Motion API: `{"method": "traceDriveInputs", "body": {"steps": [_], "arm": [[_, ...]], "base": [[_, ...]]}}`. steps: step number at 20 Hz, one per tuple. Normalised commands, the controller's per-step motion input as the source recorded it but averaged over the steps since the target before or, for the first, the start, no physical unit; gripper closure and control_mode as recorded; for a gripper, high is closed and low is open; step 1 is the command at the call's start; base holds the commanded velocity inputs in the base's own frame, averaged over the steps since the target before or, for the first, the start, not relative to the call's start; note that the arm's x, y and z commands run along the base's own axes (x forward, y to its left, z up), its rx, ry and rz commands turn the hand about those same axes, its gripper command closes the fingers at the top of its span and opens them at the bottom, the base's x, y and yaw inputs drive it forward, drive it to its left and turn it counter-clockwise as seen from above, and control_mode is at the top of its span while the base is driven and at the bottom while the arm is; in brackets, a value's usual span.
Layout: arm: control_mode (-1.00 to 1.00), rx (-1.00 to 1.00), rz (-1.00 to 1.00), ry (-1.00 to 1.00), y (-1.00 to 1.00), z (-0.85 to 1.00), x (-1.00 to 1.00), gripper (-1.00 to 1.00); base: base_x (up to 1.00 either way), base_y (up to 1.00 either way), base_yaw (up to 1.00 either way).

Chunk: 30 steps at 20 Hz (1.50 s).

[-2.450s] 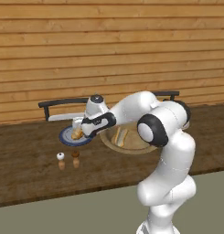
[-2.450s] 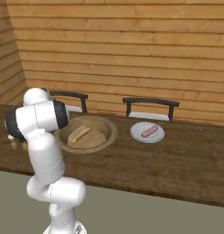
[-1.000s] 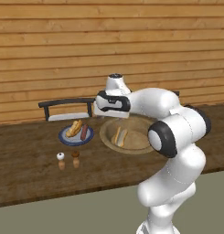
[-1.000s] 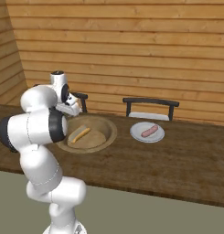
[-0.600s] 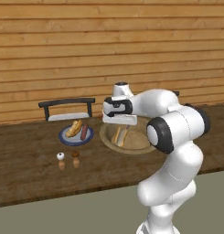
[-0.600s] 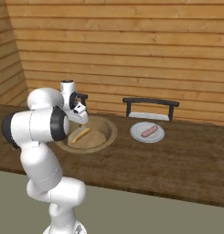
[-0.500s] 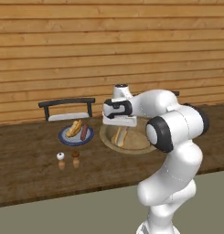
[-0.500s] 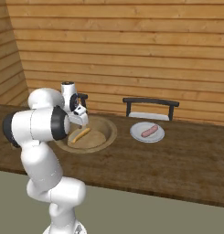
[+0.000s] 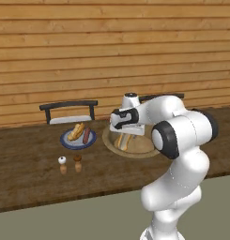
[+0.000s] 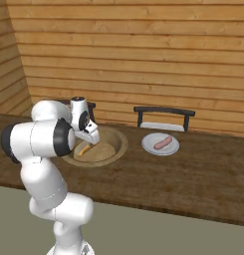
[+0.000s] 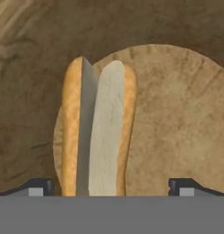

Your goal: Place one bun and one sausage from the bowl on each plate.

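even soft rendered light, faint shadows, no glare

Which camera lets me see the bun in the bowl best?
The hand view: the bun is close up, its pale split facing the camera. In the left base view and right base view it is a small tan sliver beside the arm.
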Motion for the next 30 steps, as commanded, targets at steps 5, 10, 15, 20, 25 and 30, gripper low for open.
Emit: {"method": "traceDriveInputs", "body": {"steps": [5,10,15,20,25,30], "arm": [[-1.0,0.0,0.0,-0.05,0.01,-0.22,0.03,-1.0],[-1.0,0.0,0.0,-0.01,0.12,-0.2,0.16,-1.0],[-1.0,0.0,0.0,0.0,0.02,-0.31,0.03,-1.0],[-1.0,0.01,0.0,-0.01,0.0,-0.25,0.0,1.0],[-1.0,0.0,0.0,0.0,-0.01,-0.04,-0.01,1.0],[-1.0,0.0,-0.08,0.0,-0.77,0.29,-0.49,1.0]], "base": [[0.0,0.0,0.0],[0.0,0.0,0.0],[0.0,0.0,0.0],[0.0,0.0,0.0],[0.0,0.0,0.0],[0.0,0.0,0.0]]}}
